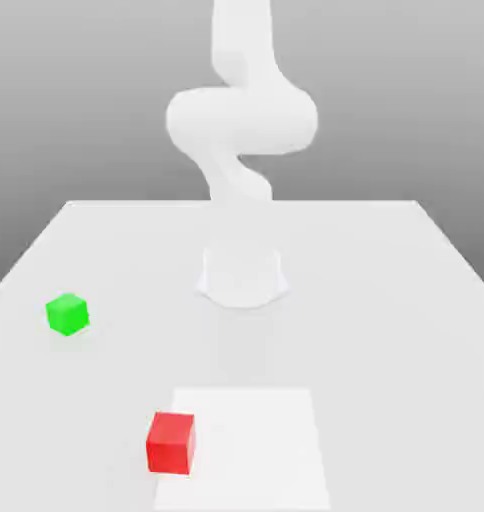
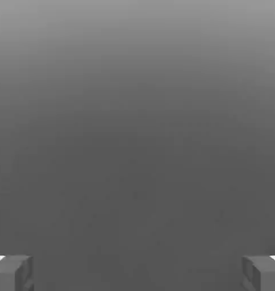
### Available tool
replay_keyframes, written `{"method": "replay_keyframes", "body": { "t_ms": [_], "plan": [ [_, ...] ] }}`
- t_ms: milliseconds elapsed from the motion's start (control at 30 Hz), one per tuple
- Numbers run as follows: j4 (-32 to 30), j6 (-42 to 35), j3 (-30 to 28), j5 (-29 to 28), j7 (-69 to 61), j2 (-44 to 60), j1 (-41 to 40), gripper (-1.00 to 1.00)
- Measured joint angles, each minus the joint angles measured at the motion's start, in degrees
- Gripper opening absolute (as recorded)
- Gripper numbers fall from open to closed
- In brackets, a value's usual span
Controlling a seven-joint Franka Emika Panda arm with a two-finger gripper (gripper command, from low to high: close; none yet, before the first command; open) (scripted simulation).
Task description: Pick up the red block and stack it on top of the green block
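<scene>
Step in hand looks like the approach to the red block: bring the hand over it, square to its faces, fingers astride, then straight down. Going from the exterior view's left: green block (image 1: 68,314) on the table (image 1: 386,340), well apart; red block (image 1: 171,444) on the pale square's (image 1: 256,450) edge, outside the grasp; gripper (image 2: 137,274) wide open, empty.

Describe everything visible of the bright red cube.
The small bright red cube has plain, matte-looking, unmarked faces; its top and a front face show, with a narrow side toward the exterior view's right. It sits flat and upright, overlapping the left edge of the flat white rectangular patch on the pale tabletop, as the exterior view has it. Nothing else is seen touching it.
</scene>
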Motion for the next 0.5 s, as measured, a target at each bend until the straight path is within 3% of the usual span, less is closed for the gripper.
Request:
{"method": "replay_keyframes", "body": {
  "t_ms": [500],
  "plan": [
    [-10.75,14.79,-5.8,3.0,-6.27,31.56,-0.57,0.0]
  ]
}}
